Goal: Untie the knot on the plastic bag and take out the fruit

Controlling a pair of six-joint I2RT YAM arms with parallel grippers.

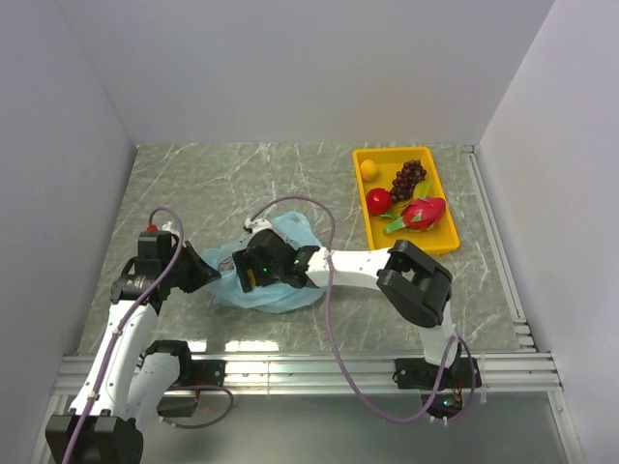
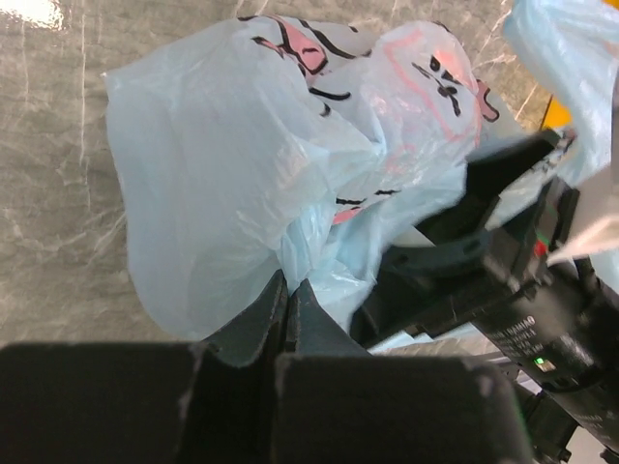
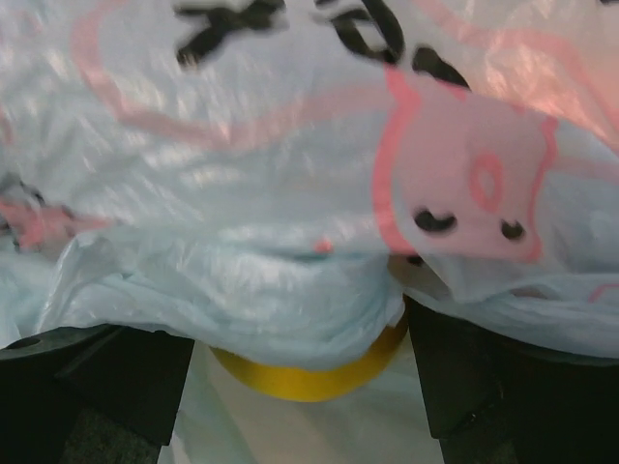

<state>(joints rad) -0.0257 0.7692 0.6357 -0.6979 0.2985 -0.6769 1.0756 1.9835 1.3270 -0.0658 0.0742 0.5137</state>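
The light blue plastic bag [image 1: 276,290] lies crumpled on the table between my two arms, its pink and black print facing the left wrist view [image 2: 290,145]. My left gripper [image 1: 205,273] is shut on a fold of the bag's edge [image 2: 288,290]. My right gripper [image 1: 253,269] is pushed into the bag with its jaws wide apart [image 3: 300,333]. A round yellow fruit [image 3: 309,377] sits between its fingers [image 3: 464,377], half covered by plastic. A red apple [image 1: 378,201] and a small yellow fruit [image 1: 368,169] lie in the yellow tray [image 1: 447,242]. The knot is hidden.
The tray at the back right also holds a dark grape bunch [image 1: 408,177] and a pink dragon fruit [image 1: 423,213]. The right arm's body [image 2: 484,280] crowds the bag's right side. White walls close in the marbled table [image 1: 193,184].
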